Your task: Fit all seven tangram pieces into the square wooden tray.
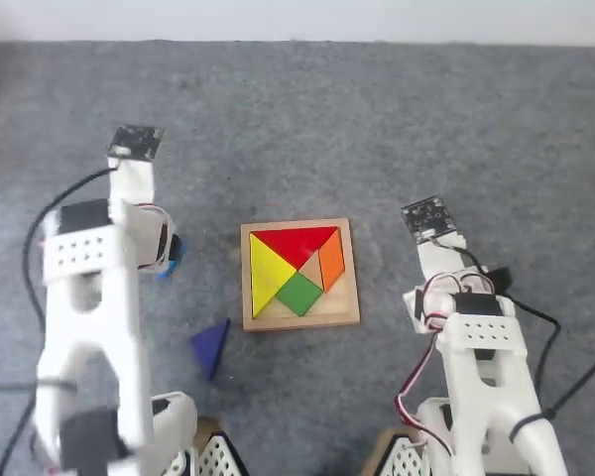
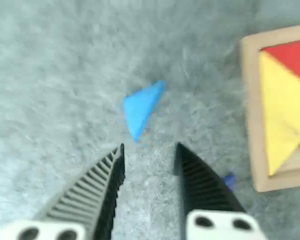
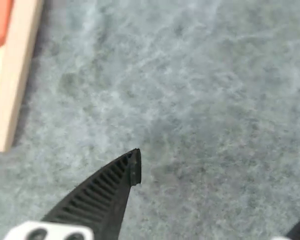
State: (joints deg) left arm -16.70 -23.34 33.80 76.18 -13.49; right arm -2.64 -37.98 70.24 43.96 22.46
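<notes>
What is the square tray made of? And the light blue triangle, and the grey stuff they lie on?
The tray looks like pale, unpainted wood: its rim is light tan and matt. The light blue triangle is evenly coloured, so probably painted wood, though plastic is possible. The grey surface looks like felt or short carpet: mottled and fuzzy, with no shine.

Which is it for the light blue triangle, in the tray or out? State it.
Out. The light blue triangle lies on the grey carpet, apart from the wooden tray, just ahead of the open left gripper.
</notes>
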